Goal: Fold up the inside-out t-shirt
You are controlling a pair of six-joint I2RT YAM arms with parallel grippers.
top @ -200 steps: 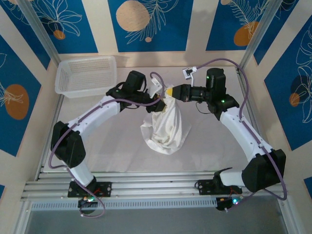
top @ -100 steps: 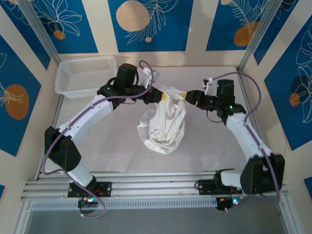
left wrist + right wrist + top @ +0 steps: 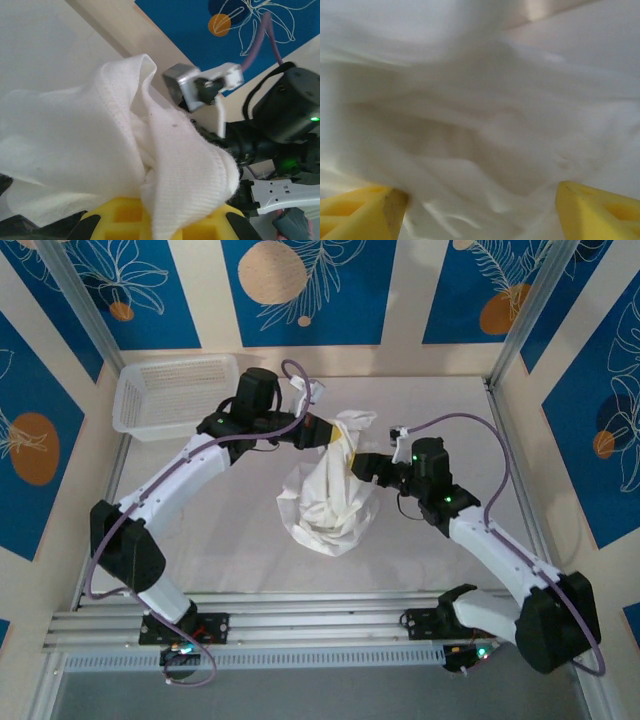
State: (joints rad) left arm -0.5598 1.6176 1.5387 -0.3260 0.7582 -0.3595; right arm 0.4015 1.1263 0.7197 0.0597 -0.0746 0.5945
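My left gripper (image 3: 333,434) is clenched on the top edge of the inside-out t-shirt (image 3: 330,505), which hangs bunched above the middle of the table (image 3: 220,530), while my right gripper (image 3: 357,462) stands with jaws apart against the cloth; no fold is made, so spreading and all folding remain.

Nothing here reads as text, label, brand or number; the blue wall panels (image 3: 300,290) carry only leaf drawings and orange circles.

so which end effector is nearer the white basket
Left. The left end effector grips the t-shirt right of the basket; the right end effector sits farther right.
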